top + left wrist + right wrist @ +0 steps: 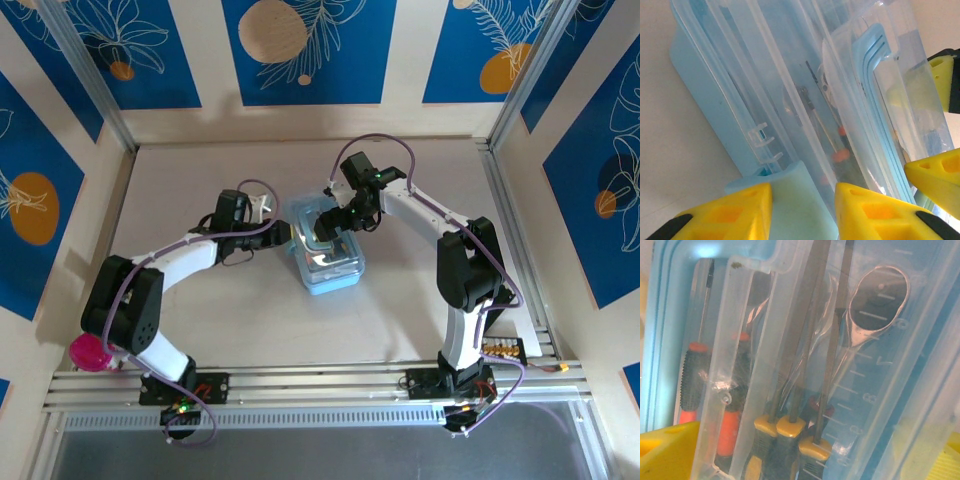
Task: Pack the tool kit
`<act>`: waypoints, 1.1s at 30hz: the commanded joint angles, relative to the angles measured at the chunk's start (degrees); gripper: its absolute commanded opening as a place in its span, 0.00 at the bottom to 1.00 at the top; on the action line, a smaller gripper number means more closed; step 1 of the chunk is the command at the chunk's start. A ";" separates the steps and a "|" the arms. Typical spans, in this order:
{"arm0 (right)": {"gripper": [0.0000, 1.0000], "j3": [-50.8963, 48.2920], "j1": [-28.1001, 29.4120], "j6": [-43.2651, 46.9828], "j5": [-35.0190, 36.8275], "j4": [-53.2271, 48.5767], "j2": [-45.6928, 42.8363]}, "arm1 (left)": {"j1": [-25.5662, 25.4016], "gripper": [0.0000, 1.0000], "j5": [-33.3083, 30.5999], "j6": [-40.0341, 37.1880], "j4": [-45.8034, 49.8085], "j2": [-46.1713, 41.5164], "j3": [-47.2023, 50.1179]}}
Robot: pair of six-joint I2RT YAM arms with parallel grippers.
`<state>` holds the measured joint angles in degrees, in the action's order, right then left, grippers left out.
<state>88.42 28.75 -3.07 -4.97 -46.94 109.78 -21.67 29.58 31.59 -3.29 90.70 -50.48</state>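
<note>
The tool kit [330, 258], a light-blue translucent case with a clear lid, lies at the table's middle. Through the lid [737, 345] I see yellow-and-black screwdriver handles [790, 432], an orange-and-black handle [692, 375] and a shiny wrench head [879, 305]. My left gripper [286, 237] sits at the case's left side. In the left wrist view, the left gripper [802, 212] is part open around the case's light-blue latch tab [795, 200]. My right gripper [345, 220] hovers low over the lid. In the right wrist view, the right gripper [807, 460] stands wide open, its yellow fingertips [665, 450] at the frame's bottom corners.
A pink cup [90, 352] stands by the left arm's base. A small connector board [503, 350] lies near the right arm's base. Wooden walls with blue panels [310, 50] close in the table at the back and sides.
</note>
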 commanded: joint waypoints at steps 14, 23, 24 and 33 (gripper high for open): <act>0.93 -6.66 3.68 0.34 -1.18 -6.50 11.60 | -2.15 0.37 1.61 5.61 -13.11 4.23 5.23; 0.93 -7.67 4.03 -0.16 -3.99 -5.82 11.29 | -2.61 0.37 0.86 8.04 -21.23 7.01 10.22; 0.93 -7.84 4.11 -0.32 -4.54 -5.59 11.25 | -2.67 0.37 0.79 8.36 -22.34 7.43 10.76; 0.93 -9.37 4.73 -3.23 -10.69 -3.06 10.82 | -3.53 0.36 0.62 13.10 -35.62 13.79 14.29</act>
<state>87.70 28.75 -3.62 -6.11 -45.84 109.62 -21.71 31.24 42.63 -36.84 97.73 -37.41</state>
